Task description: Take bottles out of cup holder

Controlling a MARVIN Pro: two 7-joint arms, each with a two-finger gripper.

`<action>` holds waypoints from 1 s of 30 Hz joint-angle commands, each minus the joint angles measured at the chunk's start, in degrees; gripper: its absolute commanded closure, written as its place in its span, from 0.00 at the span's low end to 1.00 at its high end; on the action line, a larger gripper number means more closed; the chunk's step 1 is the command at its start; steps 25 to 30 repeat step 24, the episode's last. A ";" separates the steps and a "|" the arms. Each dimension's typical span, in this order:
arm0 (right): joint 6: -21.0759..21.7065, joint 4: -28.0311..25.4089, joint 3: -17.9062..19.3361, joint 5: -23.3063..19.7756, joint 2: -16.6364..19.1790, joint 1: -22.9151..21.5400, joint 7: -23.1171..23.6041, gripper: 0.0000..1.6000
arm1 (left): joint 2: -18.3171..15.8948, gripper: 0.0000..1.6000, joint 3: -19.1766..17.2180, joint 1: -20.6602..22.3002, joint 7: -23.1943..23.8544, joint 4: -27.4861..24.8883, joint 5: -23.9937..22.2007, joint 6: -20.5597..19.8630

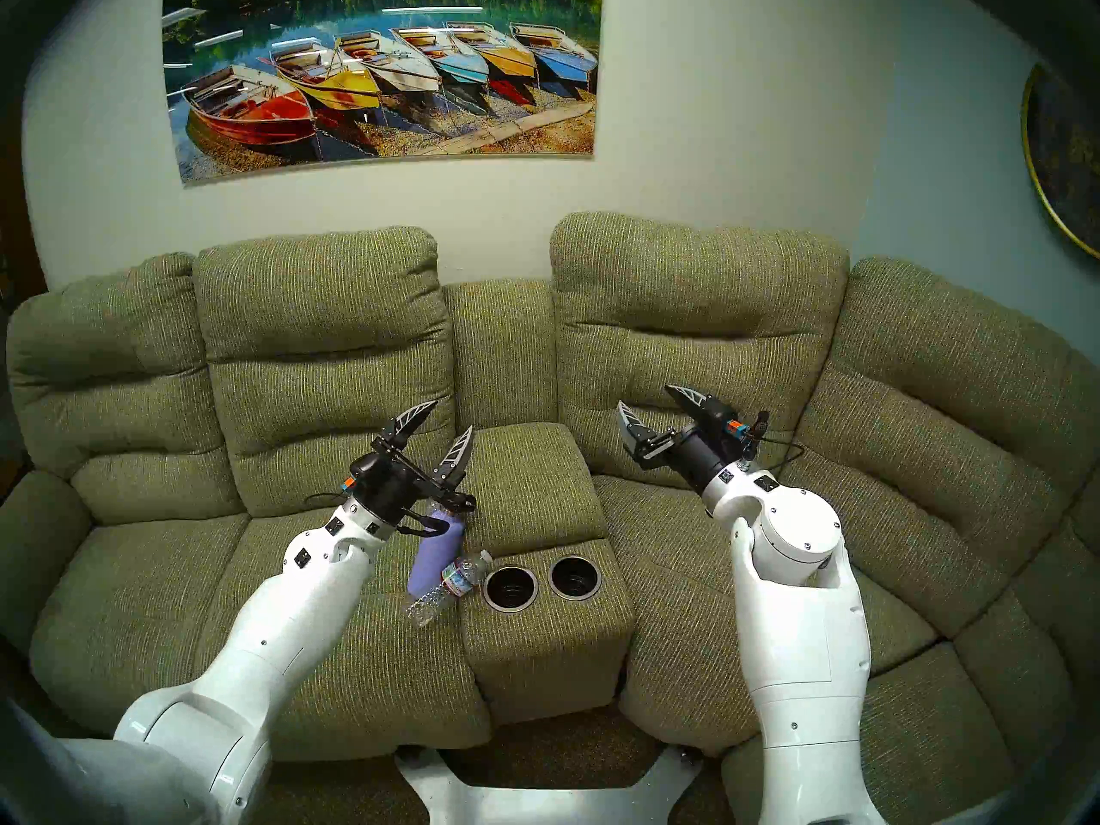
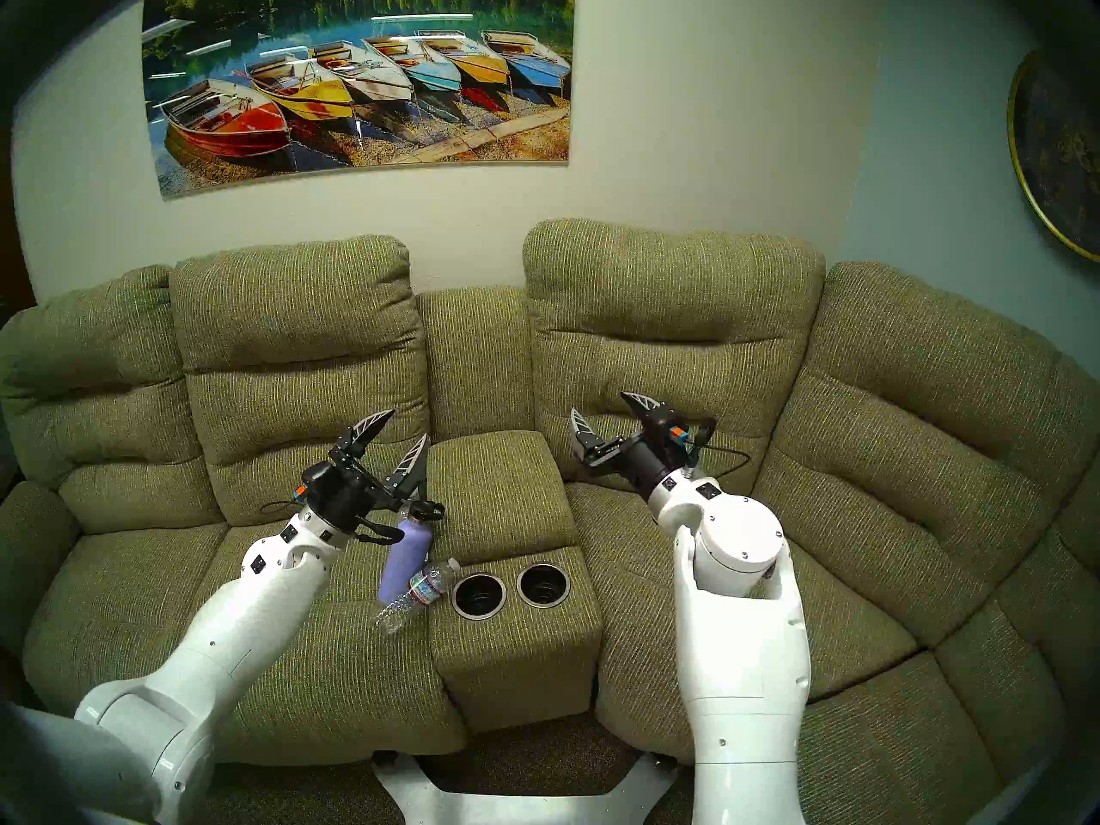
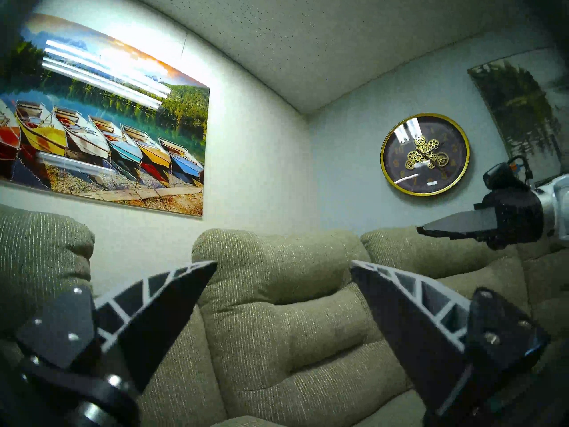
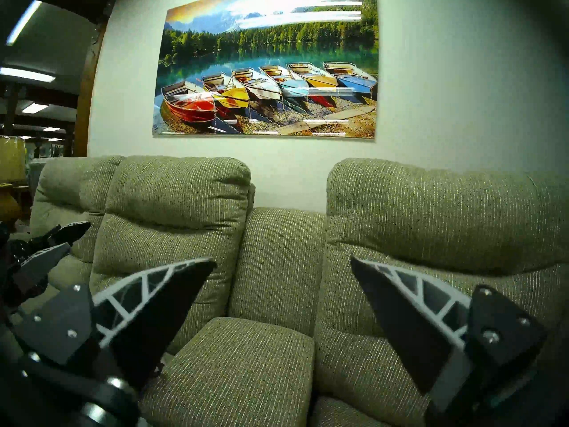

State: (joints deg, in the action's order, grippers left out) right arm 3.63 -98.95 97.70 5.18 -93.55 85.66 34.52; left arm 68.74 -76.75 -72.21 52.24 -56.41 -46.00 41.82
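Flask (image 1: 433, 553) and bottle (image 1: 447, 585) beside console (image 1: 536, 639)

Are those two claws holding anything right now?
No. The left gripper and right gripper are both open and empty; the lavender metal flask and small clear plastic bottle lie on the sofa seat.

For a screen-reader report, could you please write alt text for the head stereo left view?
A lavender flask and a small clear plastic bottle lie on the green sofa seat beside two empty cup holder wells. Both white arms hover above, left gripper and right gripper open.
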 commanded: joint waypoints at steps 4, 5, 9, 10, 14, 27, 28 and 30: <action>-0.81 -0.94 -0.26 -0.32 -0.08 -0.94 -0.29 0.00 | -2.06 0.00 -1.11 -3.50 -2.83 -7.38 -0.32 -4.19; -0.82 -0.94 -0.26 -0.31 -0.09 -0.94 -0.29 0.00 | -2.10 0.00 -1.15 -3.62 -3.06 -7.59 -0.21 -4.35; -0.84 -0.94 -0.27 -0.32 -0.09 -0.93 -0.31 0.00 | -2.25 0.00 -1.18 -3.93 -3.75 -8.18 0.07 -4.76; -0.85 -0.94 -0.27 -0.32 -0.09 -0.93 -0.31 0.00 | -2.27 0.00 -1.19 -3.97 -3.83 -8.25 0.11 -4.82; -0.86 -0.93 -0.27 -0.32 -0.09 -0.93 -0.32 0.00 | -2.36 0.00 -1.16 -4.10 -4.17 -8.50 0.23 -4.98; -0.86 -0.93 -0.27 -0.32 -0.09 -0.93 -0.33 0.00 | -2.49 0.00 -1.07 -4.24 -4.64 -8.79 0.38 -5.15; -0.86 -0.93 -0.27 -0.32 -0.09 -0.93 -0.33 0.00 | -2.49 0.00 -1.07 -4.24 -4.64 -8.79 0.38 -5.15; -0.86 -0.93 -0.27 -0.32 -0.09 -0.93 -0.33 0.00 | -2.49 0.00 -1.07 -4.24 -4.64 -8.79 0.38 -5.15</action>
